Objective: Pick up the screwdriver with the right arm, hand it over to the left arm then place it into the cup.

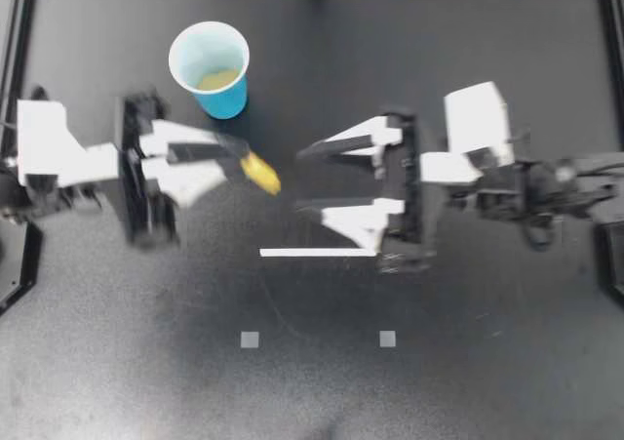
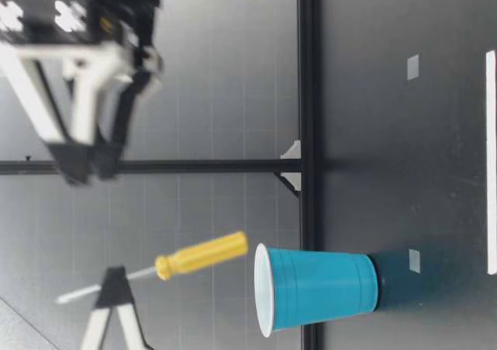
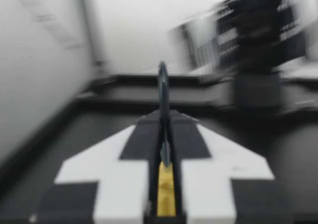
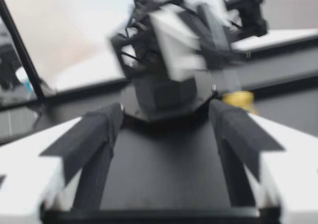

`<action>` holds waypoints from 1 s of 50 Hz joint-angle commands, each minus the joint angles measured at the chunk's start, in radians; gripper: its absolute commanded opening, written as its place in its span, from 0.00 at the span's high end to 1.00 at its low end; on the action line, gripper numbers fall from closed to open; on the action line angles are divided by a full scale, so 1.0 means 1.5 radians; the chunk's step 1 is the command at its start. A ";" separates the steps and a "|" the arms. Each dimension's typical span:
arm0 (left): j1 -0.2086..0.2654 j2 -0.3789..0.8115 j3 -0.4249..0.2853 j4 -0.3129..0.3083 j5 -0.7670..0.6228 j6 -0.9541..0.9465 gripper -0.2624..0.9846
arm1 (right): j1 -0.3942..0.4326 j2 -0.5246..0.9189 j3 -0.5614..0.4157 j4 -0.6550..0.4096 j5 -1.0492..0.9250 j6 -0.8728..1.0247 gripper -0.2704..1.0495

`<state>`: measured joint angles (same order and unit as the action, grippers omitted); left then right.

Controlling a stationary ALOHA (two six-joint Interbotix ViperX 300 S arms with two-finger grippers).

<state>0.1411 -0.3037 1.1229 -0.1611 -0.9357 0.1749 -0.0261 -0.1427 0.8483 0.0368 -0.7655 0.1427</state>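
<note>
Yellow-handled screwdriver (image 1: 259,172) — blue cup (image 1: 226,97), white inside — black table (image 1: 468,362), white tape strip (image 1: 317,253).

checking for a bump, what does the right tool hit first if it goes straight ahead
Probably the yellow handle of the screwdriver held by my left tool; relative height is unclear.

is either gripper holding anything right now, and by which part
My left gripper holds the screwdriver by its metal shaft, near the yellow handle. My right gripper is open and empty.

screwdriver (image 1: 260,172) shaft hidden within left tool (image 1: 232,159), yellow handle blurred
</note>
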 commanded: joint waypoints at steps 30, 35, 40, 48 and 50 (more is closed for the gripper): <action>0.208 0.046 -0.001 -0.076 -0.005 0.103 0.77 | -0.004 -0.080 0.043 0.001 -0.025 0.000 0.27; 0.208 0.053 -0.004 -0.076 -0.005 0.101 0.76 | -0.004 -0.080 0.043 0.001 -0.025 0.002 0.27; 0.208 0.053 -0.007 -0.076 -0.005 0.103 0.71 | -0.004 -0.081 0.044 0.001 -0.025 0.003 0.27; 0.208 0.053 -0.007 -0.076 0.000 0.103 0.54 | -0.004 -0.081 0.043 0.000 -0.025 0.003 0.27; 0.208 0.053 -0.007 -0.076 0.000 0.102 0.49 | -0.004 -0.081 0.042 0.001 -0.025 0.003 0.27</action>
<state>0.4479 -0.2178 1.1305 -0.2761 -0.9311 0.3283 -0.0276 -0.2485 0.9235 0.0368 -0.7915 0.1457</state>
